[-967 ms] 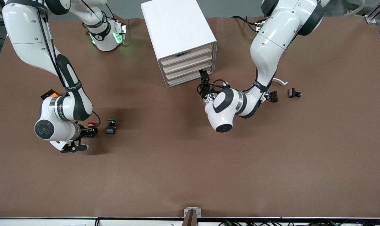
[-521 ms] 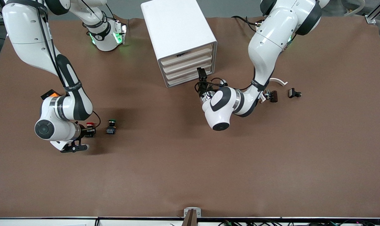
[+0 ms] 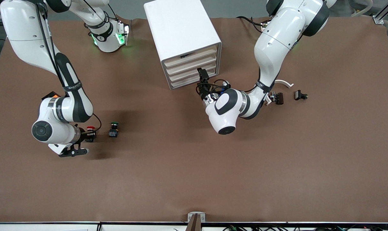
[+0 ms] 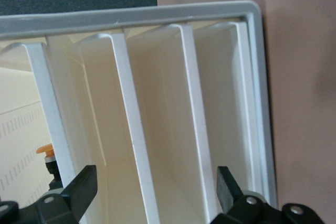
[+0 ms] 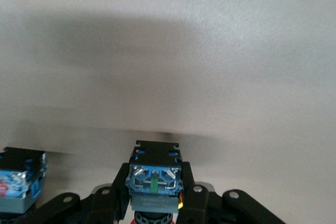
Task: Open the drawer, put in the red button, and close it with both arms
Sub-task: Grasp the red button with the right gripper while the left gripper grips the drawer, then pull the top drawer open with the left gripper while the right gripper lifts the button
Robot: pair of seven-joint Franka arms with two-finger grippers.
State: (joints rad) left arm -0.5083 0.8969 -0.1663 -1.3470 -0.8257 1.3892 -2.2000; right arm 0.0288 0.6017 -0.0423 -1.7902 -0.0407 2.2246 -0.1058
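Observation:
The red button (image 3: 90, 128) is in my right gripper (image 3: 90, 136), low over the table at the right arm's end. In the right wrist view the fingers (image 5: 195, 195) are shut on its blue-grey base (image 5: 155, 177). My left gripper (image 3: 202, 74) is in front of the white cabinet (image 3: 181, 32), close to the lower drawer fronts. The drawer (image 3: 190, 64), second from the top, is shut. The left wrist view has the gripper (image 4: 155, 192) open, its fingers (image 4: 80, 186) wide apart before the cream drawer fronts, holding nothing.
A green-capped button (image 3: 113, 129) stands on the table beside the red one; its base (image 5: 18, 182) is also in the right wrist view. Two small black parts (image 3: 279, 98) (image 3: 300, 95) and a white curved piece (image 3: 285, 83) lie toward the left arm's end.
My right gripper has shut on the red button and drawn it a little away from the green one. My left gripper has slid along the cabinet's front toward the right arm's end.

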